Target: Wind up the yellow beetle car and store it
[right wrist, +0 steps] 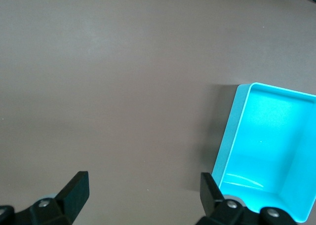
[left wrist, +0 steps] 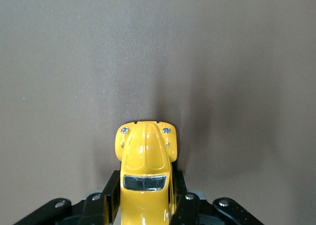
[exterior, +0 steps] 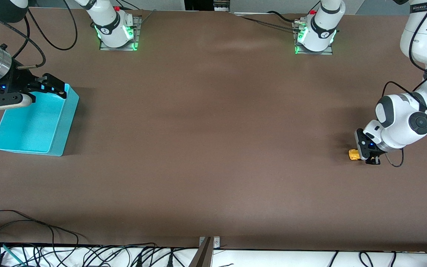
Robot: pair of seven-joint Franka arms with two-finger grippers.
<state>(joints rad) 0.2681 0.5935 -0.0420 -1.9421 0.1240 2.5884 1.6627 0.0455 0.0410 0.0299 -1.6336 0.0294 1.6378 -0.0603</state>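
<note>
Landmark: teal bin [exterior: 32, 126], open-topped, standing on the brown bench [exterior: 206, 148] at the right arm's end.
Right tool [exterior: 52, 86]: hangs over the bin's rim on the side nearer the robot bases; fingers [right wrist: 75, 189] spread wide apart, nothing between them. Waits there.
Bin, right wrist view [right wrist: 269, 141]: bare interior, bright walls, one corner just beside a fingertip.
Bench middle: plain brown surface stretching from the bin toward the left arm's end.
Yellow beetle car [exterior: 353, 154]: well apart from the bin, at the left arm's end of the bench, nearer to the front camera than the bin is. Low at the bench surface; cannot tell whether the wheels touch it.
Left tool [exterior: 370, 155]: down low at the car, clenched on the yellow beetle car.
Car against tool, left wrist view: yellow body [left wrist: 145, 170] sits between the two dark fingers [left wrist: 112, 193], gripped at the flanks around the cabin; rounded bonnet and both headlights project clear of the fingertips, pointing away from the wrist; dark windscreen level with the fingers.
Car against tool, front view: bonnet end pokes out of the tool on the side toward the bin.
</note>
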